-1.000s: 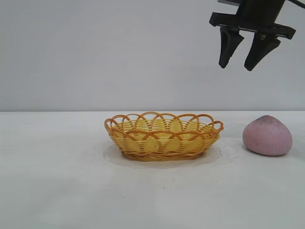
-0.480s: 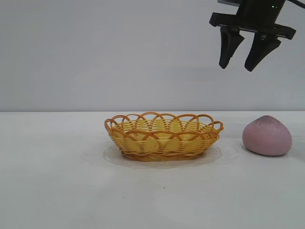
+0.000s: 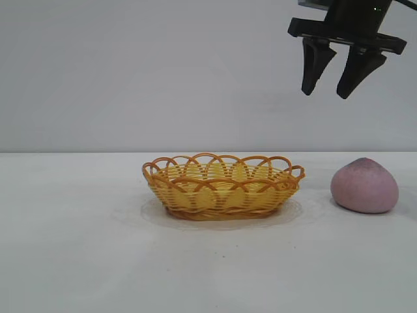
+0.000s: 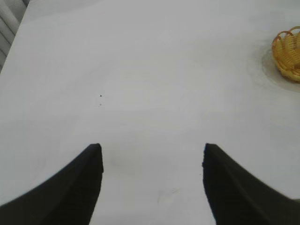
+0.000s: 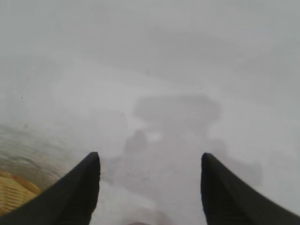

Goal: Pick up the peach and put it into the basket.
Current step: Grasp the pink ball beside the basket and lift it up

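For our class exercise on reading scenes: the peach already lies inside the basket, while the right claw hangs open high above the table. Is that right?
Not quite. The peach is not inside the basket; it sits on the table beside it, apart from its rim, as the exterior view shows. The rest holds: the right claw hangs open high above the table.

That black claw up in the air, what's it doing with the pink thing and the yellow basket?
Nothing is being held yet. The right gripper hangs high in the air with its fingers open, above and a little to the side of the peach. The peach sits on the white table, apart from the basket, which has nothing in it. The left gripper is also open, off over bare table, with the basket far away at the edge of its view.
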`<state>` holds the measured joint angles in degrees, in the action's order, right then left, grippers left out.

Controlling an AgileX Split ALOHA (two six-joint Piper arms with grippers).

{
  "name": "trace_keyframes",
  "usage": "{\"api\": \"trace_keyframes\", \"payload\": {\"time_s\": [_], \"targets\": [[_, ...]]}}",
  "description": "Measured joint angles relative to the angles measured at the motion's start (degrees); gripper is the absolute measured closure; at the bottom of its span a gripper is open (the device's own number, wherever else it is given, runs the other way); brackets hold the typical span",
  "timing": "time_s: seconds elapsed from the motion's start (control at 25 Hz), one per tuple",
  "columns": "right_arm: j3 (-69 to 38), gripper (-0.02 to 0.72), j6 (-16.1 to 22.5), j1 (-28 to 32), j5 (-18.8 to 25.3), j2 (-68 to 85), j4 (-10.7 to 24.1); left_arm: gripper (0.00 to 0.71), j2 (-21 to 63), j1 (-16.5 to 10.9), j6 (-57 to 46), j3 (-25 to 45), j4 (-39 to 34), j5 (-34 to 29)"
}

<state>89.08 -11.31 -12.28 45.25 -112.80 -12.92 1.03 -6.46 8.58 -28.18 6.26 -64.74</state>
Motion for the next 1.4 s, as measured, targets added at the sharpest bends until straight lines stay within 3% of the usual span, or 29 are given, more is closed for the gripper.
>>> {"api": "trace_keyframes", "payload": {"time_s": [0.24, 0.6, 0.8, 0.88, 1.4], "targets": [[0.0, 0.3, -0.1, 0.0, 0.24, 0.0, 1.64, 0.302, 0.0, 0.0, 0.48, 0.0, 0.22, 0.08], [0.0, 0.3, -0.1, 0.0, 4.93, 0.83, 4.88, 0.302, 0.03, 0.58, 0.48, 0.0, 0.22, 0.08], [0.0, 0.3, -0.1, 0.0, 9.33, 2.25, 5.11, 0.302, 0.03, 3.66, 0.48, 0.0, 0.22, 0.22], [0.0, 0.37, -0.1, 0.0, 10.74, 2.38, 5.21, 0.302, 0.03, 4.23, 0.48, 0.0, 0.22, 0.22], [0.1, 0.358, 0.73, 0.0, 20.6, -0.06, 3.63, 0.302, 0.03, 4.33, 0.48, 0.0, 0.22, 0.22]]}}
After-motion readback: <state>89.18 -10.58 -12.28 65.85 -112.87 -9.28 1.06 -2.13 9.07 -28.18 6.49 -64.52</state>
